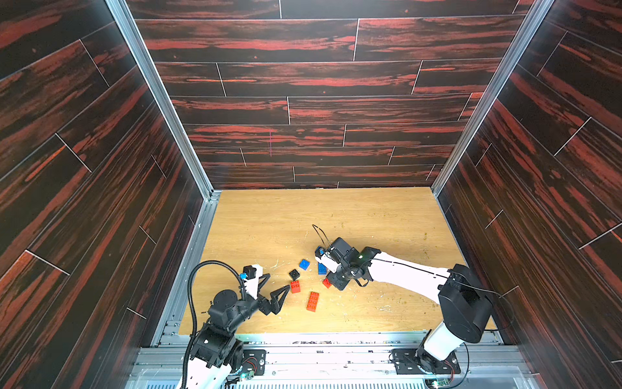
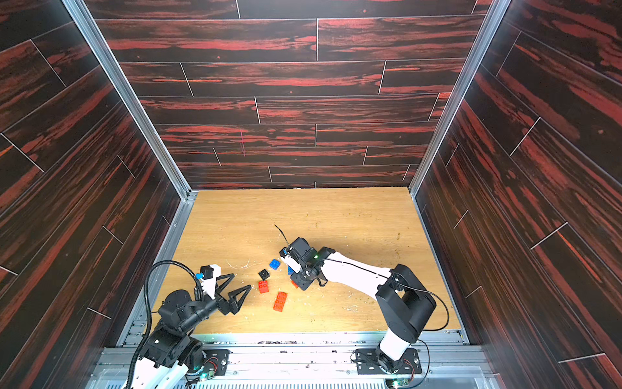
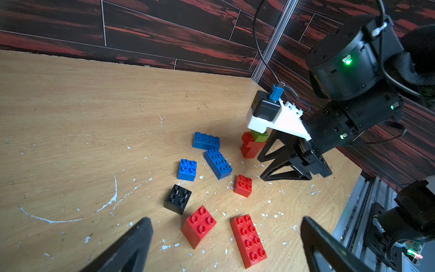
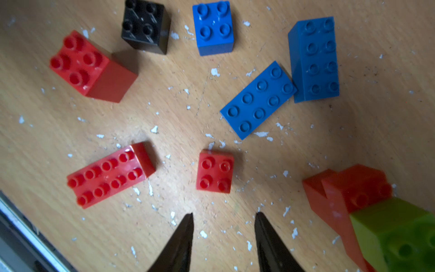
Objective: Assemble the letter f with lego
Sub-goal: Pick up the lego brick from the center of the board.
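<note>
While the left end effector (image 1: 279, 281) is hanging spread wide, the right end effector (image 4: 224, 213), half-parted and seemingly empty, is hovering just short of the small red square brick (image 4: 214, 171).

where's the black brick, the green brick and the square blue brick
black brick (image 3: 178, 196), left wrist view, studded top face
green brick (image 3: 259, 137), left wrist view, visible side face
square blue brick (image 4: 213, 22), right wrist view, studded top face
</note>
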